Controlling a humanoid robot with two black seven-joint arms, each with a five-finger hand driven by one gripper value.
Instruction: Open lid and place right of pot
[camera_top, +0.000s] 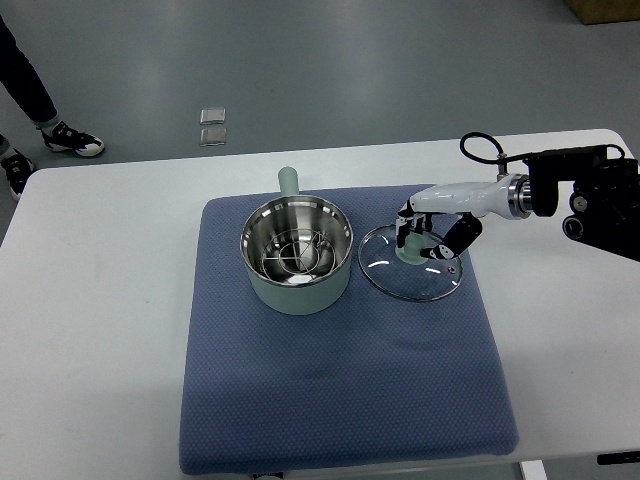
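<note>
While the mint-green pot (297, 262) is sitting uncovered on the blue mat (340, 400), the glass lid (412, 264) is still tilted at its three o'clock, the right hand (432, 238) curling its fingers (455, 240) around the lid's knob (410, 252).

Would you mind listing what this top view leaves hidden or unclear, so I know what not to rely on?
- Lid knob: mostly covered by the right hand, so whether the fingers actually clamp it is unclear.
- Pot interior: reflections obscure what the wire rack holds.
- Person: cut off by the left edge, only legs and shoes show.
- Left arm: outside the picture.
</note>
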